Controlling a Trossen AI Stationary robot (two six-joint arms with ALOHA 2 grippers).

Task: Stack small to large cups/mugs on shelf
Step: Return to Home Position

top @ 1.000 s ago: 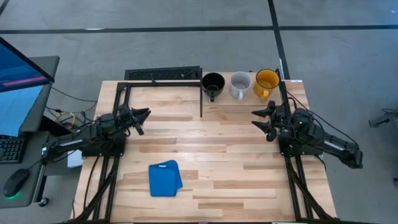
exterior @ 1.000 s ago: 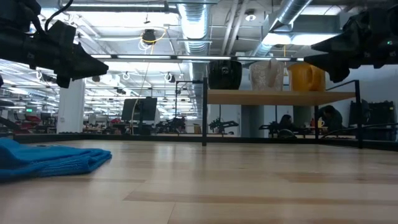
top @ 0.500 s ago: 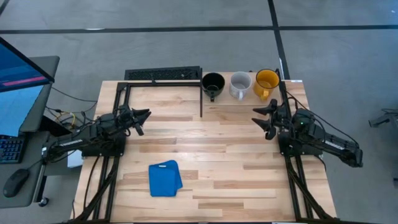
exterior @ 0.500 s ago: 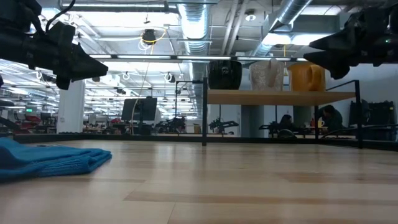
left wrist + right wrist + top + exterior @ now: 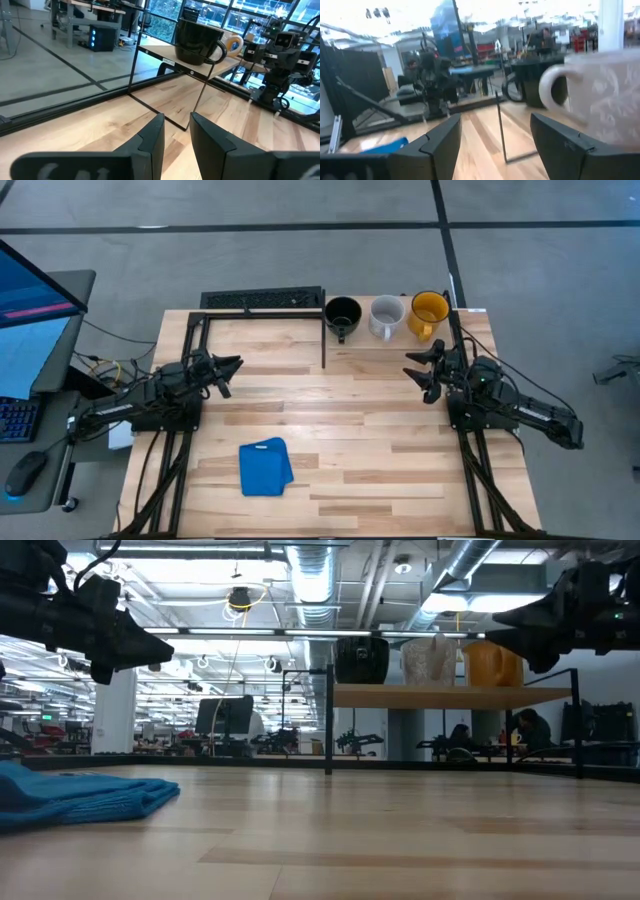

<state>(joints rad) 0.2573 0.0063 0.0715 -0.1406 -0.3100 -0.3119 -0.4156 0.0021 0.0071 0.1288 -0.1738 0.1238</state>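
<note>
Though near shelf [image 5: 395, 343], right gripper [image 5: 411, 369] agape

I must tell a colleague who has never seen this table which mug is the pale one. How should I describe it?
On the wooden table, look at the far right corner, where a raised light-wood shelf carries three mugs in a row. The pale grey-white mug is the middle one, with the black mug on one side and the yellow mug on the other.
</note>
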